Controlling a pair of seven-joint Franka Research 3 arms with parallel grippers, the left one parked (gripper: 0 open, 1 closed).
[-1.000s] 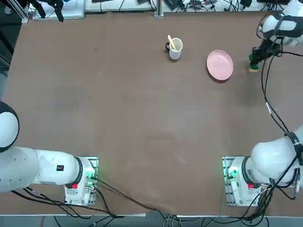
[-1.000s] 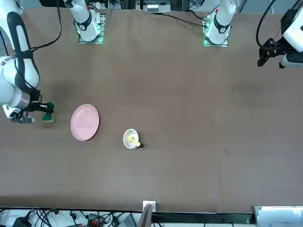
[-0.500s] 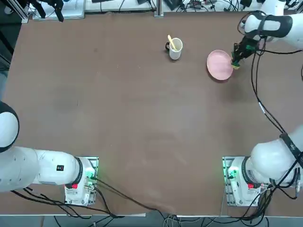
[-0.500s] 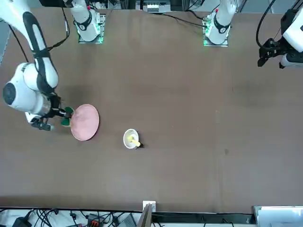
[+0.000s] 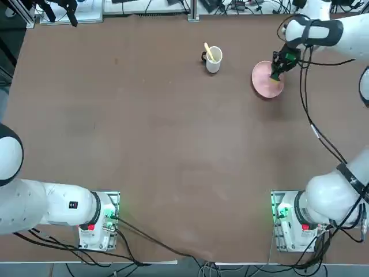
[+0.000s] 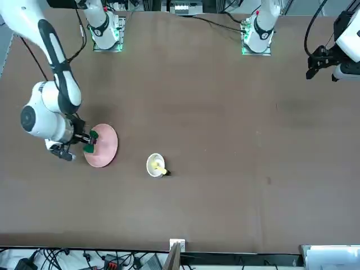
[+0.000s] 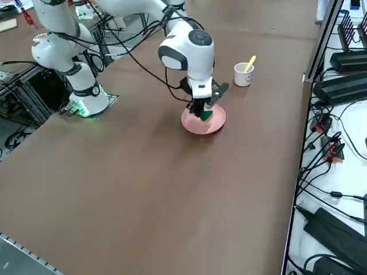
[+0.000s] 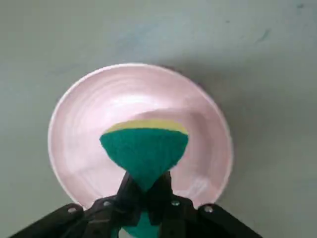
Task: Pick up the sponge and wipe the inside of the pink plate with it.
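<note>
Our right gripper [image 8: 144,194], jaws pinched hard on sponge [image 8: 143,148], now poised over pink plate [image 8: 79,148]; 1 second ago we hung beside plate, off its rim. Carry done; next, lowering yellow face into dish to wipe.

- You see a white mug [image 5: 213,60] standing on the brown counter [image 5: 161,138].
- You see a yellow utensil [image 5: 209,51] leaning inside the mug.

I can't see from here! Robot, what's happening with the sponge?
Right gripper shut on sponge. Sponge over pink plate. Mug off to the side, nothing blocking.
</note>
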